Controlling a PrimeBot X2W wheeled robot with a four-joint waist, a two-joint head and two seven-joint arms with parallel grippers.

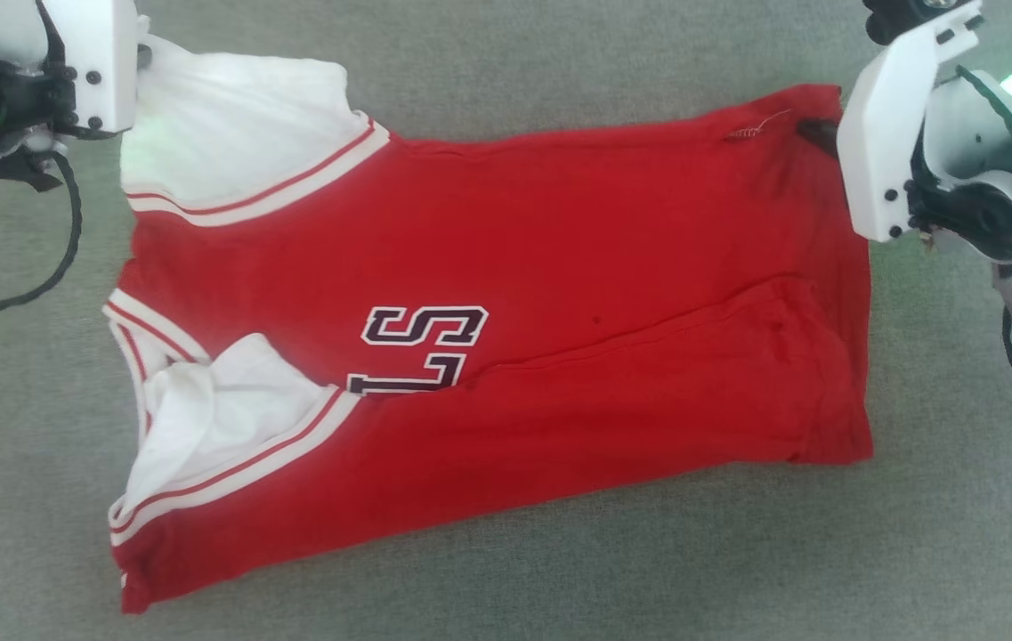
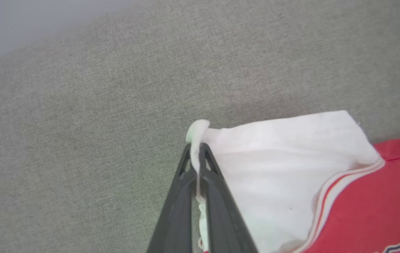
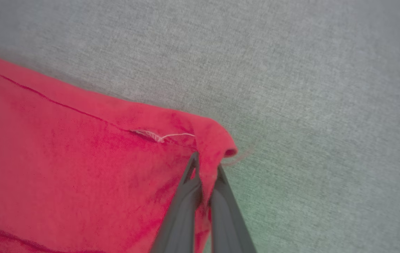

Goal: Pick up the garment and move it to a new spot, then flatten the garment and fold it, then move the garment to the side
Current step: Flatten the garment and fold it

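Garment (image 1: 506, 294) lies sideways on the grey surface (image 1: 506, 570), neck end to the robot's left and hem to its right. The body is mostly spread. A long crease runs through the near half, and part of the lettering (image 1: 421, 343) tucks under it. The near sleeve (image 1: 221, 401) is bunched, not flat.

Step, as I judge it: flatten-and-fold. Both far corners are gripped, which suits either tensioning the far edge or carrying it over toward the near edge. I cannot tell which is meant.

Left gripper (image 2: 197, 158): fingers pressed together, pinching the outer edge of the far sleeve (image 2: 284, 158). A lip of white fabric pokes out past the tips, and the fabric looks lifted a little at the pinch.

Right gripper (image 3: 205, 168): fingers pressed together on the far hem corner (image 3: 217, 140), with red fabric caught between the tips. A loose white thread (image 3: 166, 136) sits at the seam just beside the grip. The bite is deep, right at the corner.

Next move calls for:
- both arms rising and travelling together, so the far edge keeps even tension
- a low lift, or the near fold may drag and undo
- care with the right grip, since the small bite could slip under pull
- the bunched near sleeve smoothed before any final fold
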